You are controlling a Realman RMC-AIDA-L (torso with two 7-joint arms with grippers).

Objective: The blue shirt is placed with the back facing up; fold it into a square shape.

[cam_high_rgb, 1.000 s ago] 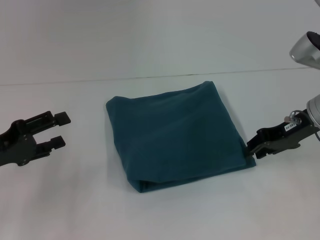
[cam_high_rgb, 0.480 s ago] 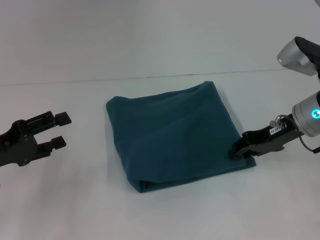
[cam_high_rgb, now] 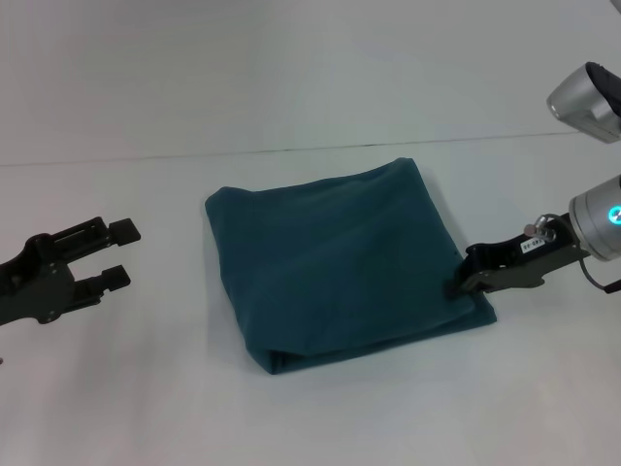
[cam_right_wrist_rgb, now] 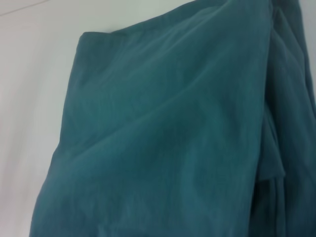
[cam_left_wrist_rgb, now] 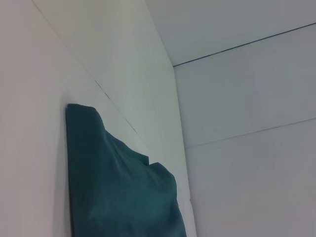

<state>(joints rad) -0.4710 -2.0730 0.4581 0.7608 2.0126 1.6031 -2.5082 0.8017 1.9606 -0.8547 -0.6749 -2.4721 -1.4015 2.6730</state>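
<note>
White table (cam_high_rgb: 320, 417) | blue shirt (cam_high_rgb: 335, 262) folded square, teal; right claw (cam_high_rgb: 458, 282) touching edge, grip unclear; left claw (cam_high_rgb: 116, 253) wide

Right gripper (cam_high_rgb: 456, 284) now sits further in over the blue shirt's (cam_high_rgb: 335, 257) right near corner, touching the fabric.

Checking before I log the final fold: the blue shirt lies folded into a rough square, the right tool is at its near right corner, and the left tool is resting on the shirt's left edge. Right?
Not quite. The head view shows the left tool open and well clear of the blue shirt, off to its left over the table. The rest holds: the right tool is at the shirt's near right corner.
</note>
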